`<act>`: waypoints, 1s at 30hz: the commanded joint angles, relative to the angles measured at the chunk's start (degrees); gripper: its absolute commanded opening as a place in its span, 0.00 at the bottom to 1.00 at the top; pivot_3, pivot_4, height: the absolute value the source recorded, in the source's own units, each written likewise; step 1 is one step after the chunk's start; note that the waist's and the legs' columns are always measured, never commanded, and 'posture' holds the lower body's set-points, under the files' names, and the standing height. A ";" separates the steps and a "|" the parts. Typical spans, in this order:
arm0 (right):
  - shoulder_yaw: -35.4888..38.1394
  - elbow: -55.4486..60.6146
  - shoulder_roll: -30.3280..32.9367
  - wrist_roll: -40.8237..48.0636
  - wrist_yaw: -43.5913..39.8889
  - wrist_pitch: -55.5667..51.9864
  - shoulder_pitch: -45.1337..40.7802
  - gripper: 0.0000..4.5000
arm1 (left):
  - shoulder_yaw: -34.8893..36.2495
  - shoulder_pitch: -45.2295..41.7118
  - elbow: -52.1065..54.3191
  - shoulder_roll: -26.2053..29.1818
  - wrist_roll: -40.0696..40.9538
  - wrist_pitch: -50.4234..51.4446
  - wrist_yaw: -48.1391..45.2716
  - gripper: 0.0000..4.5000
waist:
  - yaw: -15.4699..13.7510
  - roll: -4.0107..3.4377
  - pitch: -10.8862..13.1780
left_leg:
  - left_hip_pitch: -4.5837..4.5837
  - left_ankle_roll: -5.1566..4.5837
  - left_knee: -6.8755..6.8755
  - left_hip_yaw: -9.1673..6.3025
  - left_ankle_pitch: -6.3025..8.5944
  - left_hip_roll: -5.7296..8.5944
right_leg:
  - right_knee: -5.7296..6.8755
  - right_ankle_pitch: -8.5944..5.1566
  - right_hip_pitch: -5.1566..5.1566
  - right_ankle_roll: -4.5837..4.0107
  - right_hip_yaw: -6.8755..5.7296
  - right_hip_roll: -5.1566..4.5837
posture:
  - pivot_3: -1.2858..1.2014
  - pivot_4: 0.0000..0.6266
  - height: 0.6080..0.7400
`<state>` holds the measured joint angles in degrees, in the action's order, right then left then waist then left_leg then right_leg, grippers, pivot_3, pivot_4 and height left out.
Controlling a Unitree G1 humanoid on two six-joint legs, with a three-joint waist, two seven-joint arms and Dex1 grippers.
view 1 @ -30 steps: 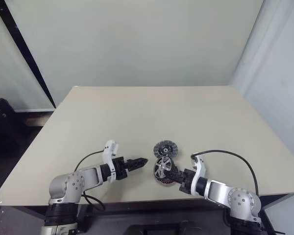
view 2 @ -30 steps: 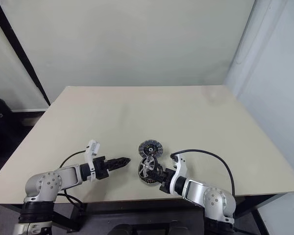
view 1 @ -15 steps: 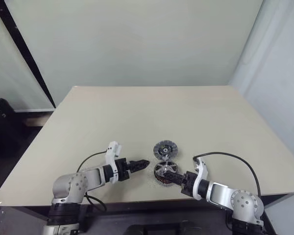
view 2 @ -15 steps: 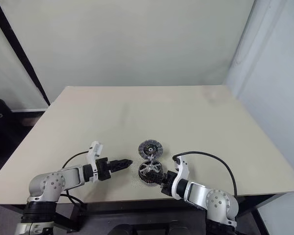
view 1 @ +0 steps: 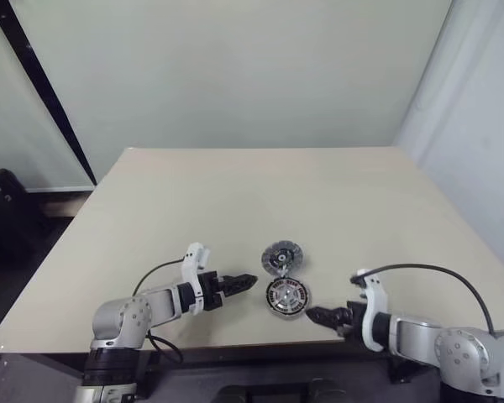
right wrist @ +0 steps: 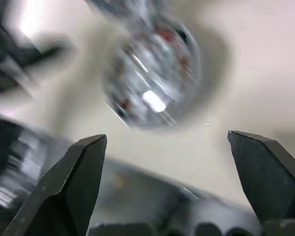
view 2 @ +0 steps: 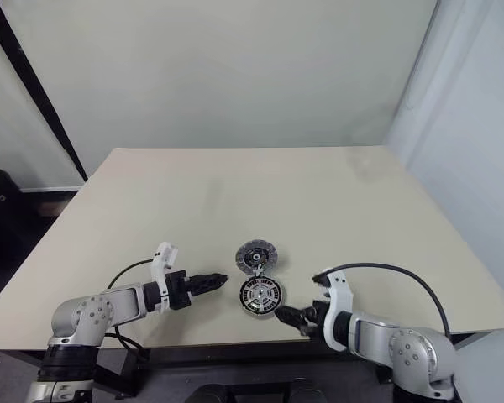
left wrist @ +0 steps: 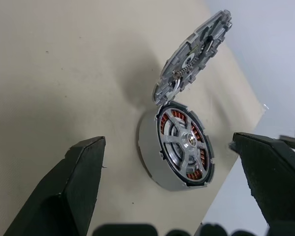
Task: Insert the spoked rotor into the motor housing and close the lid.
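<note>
A: Two grippers, both empty. Left gripper [view 1: 250, 281] jaws wide apart, tips near the motor housing [view 1: 287, 298], on its left side.
B: Right gripper [view 1: 312, 316]?
A: Fingers spread wide too, just off the housing's near-right edge, not touching.
B: Rotor?
A: Spoked rotor [left wrist: 183, 140] sits inside the housing, copper windings showing around it.
B: Lid [view 1: 279, 256]?
A: Just behind the housing on the table [view 1: 235, 201], tilted, its lower edge touching the housing rim. Not closed.
</note>
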<state>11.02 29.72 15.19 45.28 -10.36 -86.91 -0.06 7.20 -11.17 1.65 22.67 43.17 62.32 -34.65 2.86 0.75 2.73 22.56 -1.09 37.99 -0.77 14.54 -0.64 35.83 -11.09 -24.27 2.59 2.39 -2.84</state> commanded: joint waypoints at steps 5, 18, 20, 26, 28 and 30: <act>-13.43 2.29 5.73 -12.85 -3.29 24.38 -0.49 0.77 | -1.14 -1.41 0.37 0.56 -0.70 -1.38 -1.67 1.00 | 0.04 0.00 0.00 | -0.05 -0.08 0.04 0.06 -0.05 -0.05 | 0.02 0.00 -0.01 0.00 0.00 0.05 | 0.52 0.00 1.00; -29.65 -13.68 3.07 -30.27 -8.46 51.53 -3.58 0.01 | -12.28 2.80 4.09 7.36 -11.23 -16.99 -11.99 1.00 | -0.01 0.03 -0.01 | 0.03 -0.12 0.13 0.09 -0.08 0.00 | -0.04 0.00 0.02 -0.01 0.09 -0.03 | 0.52 0.00 1.00; -30.48 -17.06 1.93 -31.38 -8.97 52.91 -3.47 0.01 | -12.17 2.63 4.04 7.25 -11.26 -16.82 -11.82 1.00 | 0.00 0.03 -0.01 | 0.00 -0.12 0.14 0.09 -0.08 -0.02 | -0.03 0.00 0.03 0.00 0.09 -0.01 | 0.52 0.00 1.00; -33.03 -22.47 1.88 -35.62 -10.83 55.22 -2.21 0.01 | -11.82 2.43 4.41 7.14 -11.32 -16.31 -11.36 1.00 | 0.00 0.09 -0.10 | -0.07 -0.13 0.14 0.07 -0.09 -0.04 | 0.01 0.00 0.10 0.00 0.08 0.03 | 0.52 0.00 1.00; -31.07 -20.69 1.01 -34.55 -10.75 55.20 -1.89 0.01 | -11.66 2.47 4.47 7.20 -11.26 -16.21 -11.27 1.00 | 0.00 0.09 -0.11 | -0.10 -0.13 0.15 0.06 -0.09 -0.04 | 0.01 0.00 0.13 0.00 0.07 0.02 | 0.52 0.00 1.00; -29.68 -18.86 0.84 -33.81 -11.34 55.14 -1.98 0.01 | -11.66 2.58 4.38 7.25 -11.33 -16.25 -11.21 1.00 | -0.03 0.09 -0.11 | -0.09 -0.13 0.15 0.06 -0.09 -0.04 | 0.02 0.00 0.13 0.00 0.08 0.02 | 0.52 0.00 1.00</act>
<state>-19.96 8.90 16.05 10.77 -21.04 -31.33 -1.95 -5.67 -7.55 4.08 29.67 31.83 46.36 -45.86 2.83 0.84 2.62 22.47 -1.22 38.15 -0.72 14.45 -0.67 35.85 -11.09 -24.13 2.59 2.47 -2.81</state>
